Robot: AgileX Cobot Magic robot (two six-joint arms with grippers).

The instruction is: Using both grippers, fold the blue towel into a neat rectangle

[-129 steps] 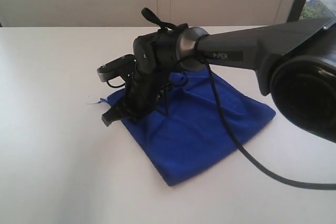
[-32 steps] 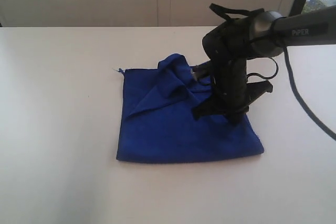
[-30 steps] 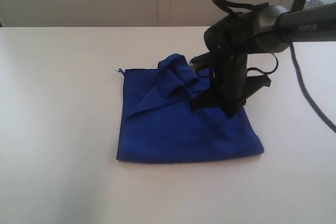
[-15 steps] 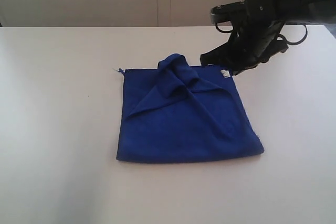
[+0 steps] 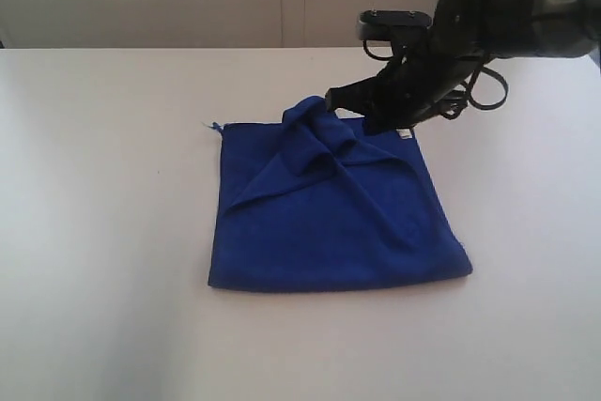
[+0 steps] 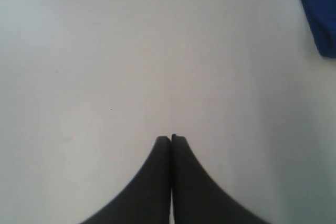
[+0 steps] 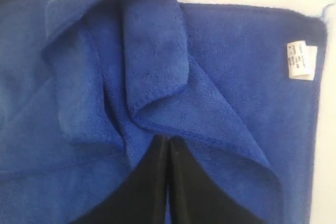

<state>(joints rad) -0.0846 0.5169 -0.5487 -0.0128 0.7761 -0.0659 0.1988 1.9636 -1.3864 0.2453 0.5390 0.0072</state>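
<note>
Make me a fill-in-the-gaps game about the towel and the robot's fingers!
1. The towel lying on the white table is coloured ___.
2. The small tag at its corner is ___.
3. The left gripper points at bare table, its fingers ___, not open.
4. The right gripper hangs over the ___.

Missing words: blue, white, shut, towel.

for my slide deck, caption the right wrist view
Right gripper, jaws shut, over the bunched blue towel, white tag at one corner.
</note>
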